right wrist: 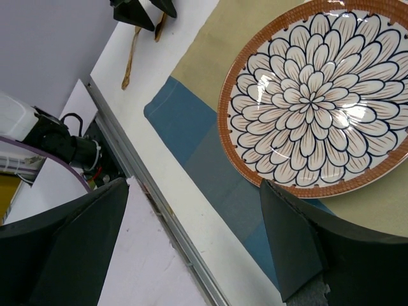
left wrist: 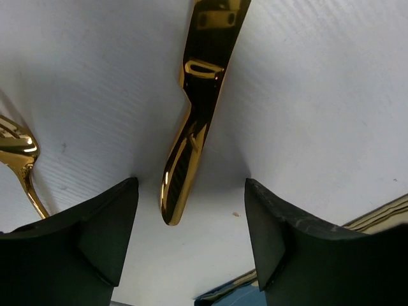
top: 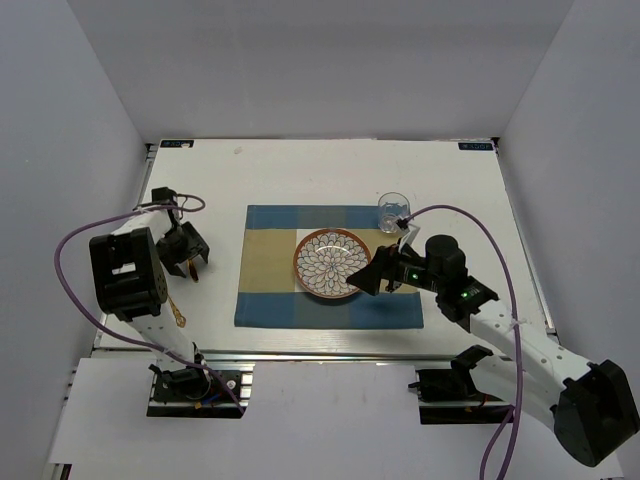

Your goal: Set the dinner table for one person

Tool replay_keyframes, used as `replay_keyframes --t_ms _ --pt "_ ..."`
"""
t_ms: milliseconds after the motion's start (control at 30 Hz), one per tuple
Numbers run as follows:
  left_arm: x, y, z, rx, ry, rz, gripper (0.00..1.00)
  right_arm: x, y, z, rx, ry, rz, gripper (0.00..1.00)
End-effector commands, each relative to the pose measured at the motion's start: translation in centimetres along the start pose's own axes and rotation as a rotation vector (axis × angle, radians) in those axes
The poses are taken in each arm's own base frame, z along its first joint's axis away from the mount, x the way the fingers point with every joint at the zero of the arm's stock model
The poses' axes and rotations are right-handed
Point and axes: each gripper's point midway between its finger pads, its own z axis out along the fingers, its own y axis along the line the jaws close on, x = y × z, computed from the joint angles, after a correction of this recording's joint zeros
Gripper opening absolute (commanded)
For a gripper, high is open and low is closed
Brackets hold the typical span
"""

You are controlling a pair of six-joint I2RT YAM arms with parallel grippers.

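Table [top: 300, 170]: white top spanning the floor between white walls, ahead of both arm bases. A metal rail [top: 330, 354] runs along its 6 o'clock edge.

Checked placemat [top: 262, 290] lies at table centre. Flower-pattern plate [top: 330, 264] sits on the mat, at about the mat's centre. Glass [top: 392, 212] stands upright at the plate's 1 o'clock, by the mat's far corner.

Left gripper [left wrist: 190, 191]: low over bare table at the mat's 9 o'clock. Fingers are spread, grasping nothing. A gold utensil [left wrist: 191, 127] lies flat on the table between them, with a gap on each side and no contact. A second gold piece [left wrist: 22, 159] lies at its 9 o'clock, only partly in view.

Right gripper [right wrist: 192, 191]: above the mat at the plate's 4 o'clock, just beside the rim. Fingers are wide apart, released, nothing between them.
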Motion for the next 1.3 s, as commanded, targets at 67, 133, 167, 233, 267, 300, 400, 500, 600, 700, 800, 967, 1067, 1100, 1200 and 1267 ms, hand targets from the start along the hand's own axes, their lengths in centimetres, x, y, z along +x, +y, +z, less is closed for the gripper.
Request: replay_keyframes --t_ms 67,133,167,233,267,300,400,500,600,700,800,967,1067,1100,1200,1267 --pt "-0.9 -0.2 0.1 0.018 -0.005 0.028 0.73 -1.3 1.5 -0.3 -0.051 -0.062 -0.024 0.89" --pt "-0.1 -0.1 1.0 0.012 0.034 0.032 0.70 -1.3 1.6 -0.4 -0.053 -0.070 -0.017 0.89" --pt "0.2 -0.1 1.3 0.017 0.050 0.034 0.66 -1.4 1.7 -0.5 -0.055 -0.078 -0.018 0.89" --pt "0.7 0.0 1.8 0.007 0.076 0.035 0.58 -1.6 1.9 -0.7 -0.053 -0.090 -0.017 0.89" --pt "0.8 0.1 1.9 0.004 0.079 0.036 0.56 -1.5 1.9 -0.8 -0.054 -0.089 -0.016 0.89" --pt "1.0 0.1 2.1 0.003 0.086 0.039 0.53 -1.6 1.9 -0.9 -0.053 -0.092 -0.014 0.89" --pt "1.2 0.3 2.5 -0.004 0.098 0.044 0.43 -1.9 2.3 -1.3 -0.056 -0.111 -0.021 0.89" --pt "1.8 -0.4 2.9 0.042 0.133 0.066 0.22 -2.3 2.4 -1.6 -0.049 -0.129 -0.016 0.89" --pt "1.9 -0.9 3.0 0.069 0.149 0.077 0.00 -2.5 2.3 -1.8 -0.038 -0.144 -0.013 0.89" --pt "1.5 -1.4 2.3 0.077 0.130 0.088 0.00 -2.6 2.4 -2.1 -0.030 -0.153 -0.018 0.89" --pt "0.5 -2.5 0.5 0.109 0.068 0.113 0.00 -3.0 2.6 -2.5 -0.025 -0.170 -0.021 0.89" --pt "-0.7 -5.8 -4.6 0.256 -0.068 0.172 0.00 -3.9 2.4 -3.4 0.023 -0.199 -0.030 0.89" --pt "-1.5 -6.3 -7.4 0.281 -0.139 0.195 0.00 -4.1 2.4 -3.9 0.044 -0.210 -0.035 0.89" --pt "-1.6 -6.2 -7.9 0.278 -0.140 0.195 0.00 -4.1 2.3 -4.0 0.050 -0.209 -0.033 0.89" --pt "-1.0 -7.2 -9.8 0.330 -0.157 0.222 0.00 -4.3 2.3 -4.2 0.061 -0.221 -0.028 0.89" --pt "-0.5 -8.2 -11.6 0.394 -0.175 0.235 0.00 -4.5 2.3 -4.3 0.072 -0.225 -0.025 0.89"
